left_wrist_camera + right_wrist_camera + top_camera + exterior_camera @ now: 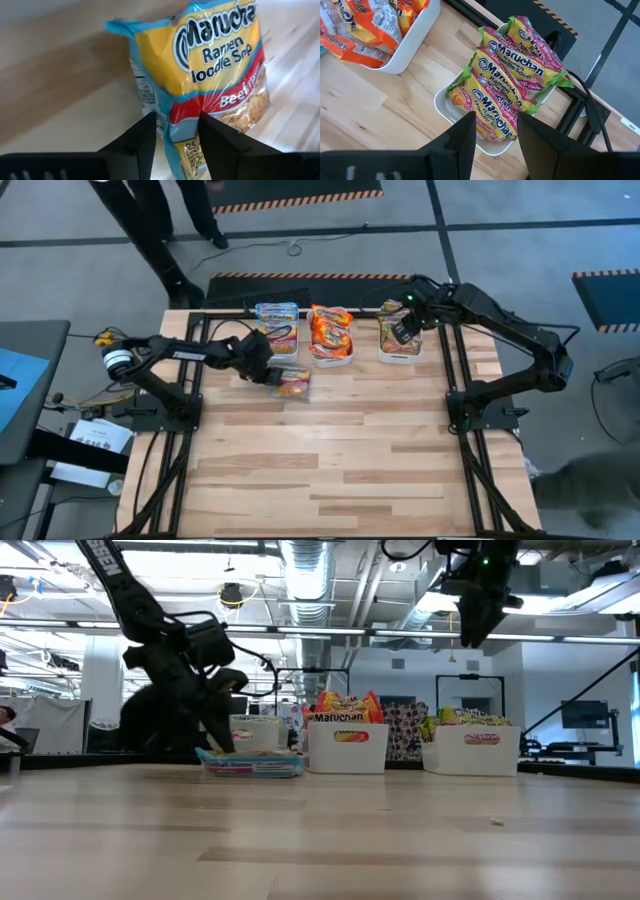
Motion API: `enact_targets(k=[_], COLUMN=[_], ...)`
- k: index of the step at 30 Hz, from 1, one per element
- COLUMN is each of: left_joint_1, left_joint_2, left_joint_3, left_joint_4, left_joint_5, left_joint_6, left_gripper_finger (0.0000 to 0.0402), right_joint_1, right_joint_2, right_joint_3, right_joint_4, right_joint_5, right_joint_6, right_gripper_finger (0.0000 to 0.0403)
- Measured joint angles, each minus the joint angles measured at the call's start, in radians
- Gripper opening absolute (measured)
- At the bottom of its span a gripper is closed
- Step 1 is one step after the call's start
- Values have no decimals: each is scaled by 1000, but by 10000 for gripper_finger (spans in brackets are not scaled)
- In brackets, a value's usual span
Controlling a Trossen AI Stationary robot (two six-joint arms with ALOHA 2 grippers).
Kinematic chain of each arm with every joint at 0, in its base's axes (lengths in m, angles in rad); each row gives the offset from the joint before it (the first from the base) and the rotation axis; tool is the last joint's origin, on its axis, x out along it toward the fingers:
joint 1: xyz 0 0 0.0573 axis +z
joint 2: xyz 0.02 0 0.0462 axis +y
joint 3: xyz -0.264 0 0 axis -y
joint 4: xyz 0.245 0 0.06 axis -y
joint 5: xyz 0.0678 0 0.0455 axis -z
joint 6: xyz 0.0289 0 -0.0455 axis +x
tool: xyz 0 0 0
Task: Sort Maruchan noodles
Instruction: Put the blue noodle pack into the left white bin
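Observation:
A blue, yellow and red Maruchan packet (pixel 215 60) lies flat on the wood (pixel 292 384), just in front of the bins. My left gripper (pixel 177 116) is open and slants down at the packet's left end (pixel 218 745), one finger on either side of that end. My right gripper (pixel 495 117) hangs open and holds nothing, high above the right white bin (pixel 442 107) of green-pink packets (pixel 515 65). The middle bin (pixel 347 750) holds orange packets, the left bin (pixel 277 343) blue ones. My left gripper's open fingers (pixel 147 140) straddle the packet's narrow end (pixel 175 150), coming slanting down from the table's left. The packet lies flat on the table. Whether the fingers touch it, I cannot tell.
The three bins stand in a row at the table's far edge. Black frame rails (pixel 463 430) run along the table's left and right sides. A person's legs (pixel 150 230) show beyond the far edge. The near half of the wood top (pixel 330 470) is bare.

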Motion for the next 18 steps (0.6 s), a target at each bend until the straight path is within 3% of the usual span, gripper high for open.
enact_targets(k=[5, 12, 18], left_joint_1=[0, -7, -8], left_joint_2=[63, 70, 47], left_joint_3=[2, 1, -2], left_joint_4=[77, 125, 120], left_joint_5=[55, 95, 143], left_joint_6=[-5, -23, -13], left_gripper_finger=[107, 11, 1], right_joint_1=[23, 33, 32], right_joint_2=[0, 0, 0], right_joint_3=[0, 0, 0], right_joint_4=[0, 0, 0], right_joint_5=[0, 0, 0], right_joint_6=[0, -1, -1], right_gripper_finger=[166, 166, 166])
